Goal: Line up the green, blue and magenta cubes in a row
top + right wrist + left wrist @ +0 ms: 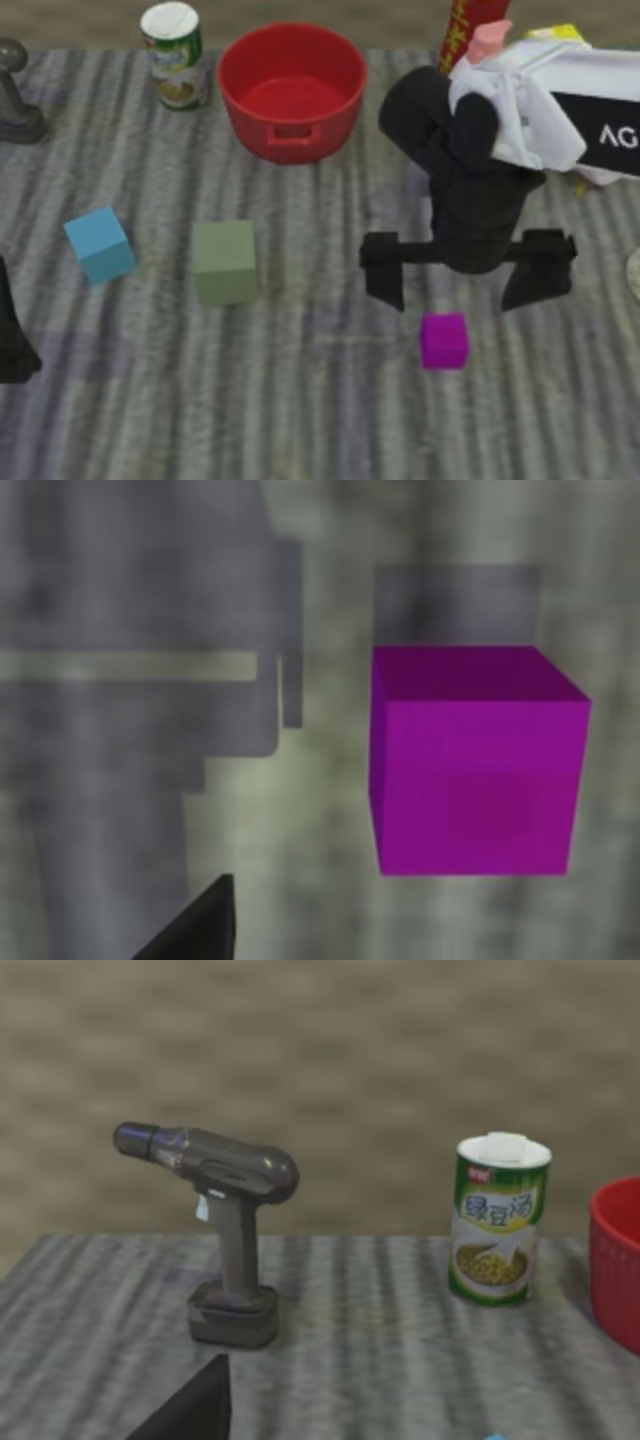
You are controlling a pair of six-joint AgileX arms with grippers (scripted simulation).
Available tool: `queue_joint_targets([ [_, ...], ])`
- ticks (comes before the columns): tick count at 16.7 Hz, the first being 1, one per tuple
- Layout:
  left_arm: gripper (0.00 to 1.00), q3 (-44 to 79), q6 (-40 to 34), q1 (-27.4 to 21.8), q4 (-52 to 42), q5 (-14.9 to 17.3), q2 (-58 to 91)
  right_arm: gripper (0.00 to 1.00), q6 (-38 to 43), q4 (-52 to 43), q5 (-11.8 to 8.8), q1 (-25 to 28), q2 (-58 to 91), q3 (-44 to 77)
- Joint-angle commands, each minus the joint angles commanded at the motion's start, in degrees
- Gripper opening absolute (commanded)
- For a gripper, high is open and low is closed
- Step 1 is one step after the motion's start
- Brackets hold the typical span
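The sage-green cube (225, 262) rests left of the table's middle, and the sky-blue cube (100, 244) sits further left, a gap between them. Alone at the front right lies the small magenta cube (444, 340), which also fills the right wrist view (475, 770). My right gripper (462, 285) hovers open just behind that cube, fingers spread wide and holding nothing. One fingertip (200, 925) shows in the right wrist view, apart from the cube. My left gripper (12, 340) is parked at the left edge, open and empty.
A red bowl (292, 90) stands at the back centre with a green can (176, 55) to its left. A grey drill (225, 1230) stands at the back left corner. Red and yellow items (470, 25) sit behind the right arm.
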Motion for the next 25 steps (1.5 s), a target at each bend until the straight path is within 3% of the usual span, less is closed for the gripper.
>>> queue_joint_targets([
  [7, 1.00, 0.57, 0.31, -0.01, -0.36, -0.02, 0.56, 1.00, -0.31, -1.00, -0.04, -0.19, -1.35, 0.44],
  [11, 1.00, 8.72, 4.85, -0.43, -5.62, -0.03, 8.90, 1.00, -3.41, 4.17, -0.41, -0.04, -9.34, -6.28],
  [18, 1.00, 37.69, 21.24, -2.23, -25.05, 0.15, 45.21, 1.00, -13.83, 19.59, -1.22, -4.42, -39.45, -33.11],
  [25, 1.00, 69.20, 39.54, -4.07, -47.39, -0.08, 89.54, 1.00, -25.85, 36.40, -1.49, -16.62, -76.94, -64.34],
])
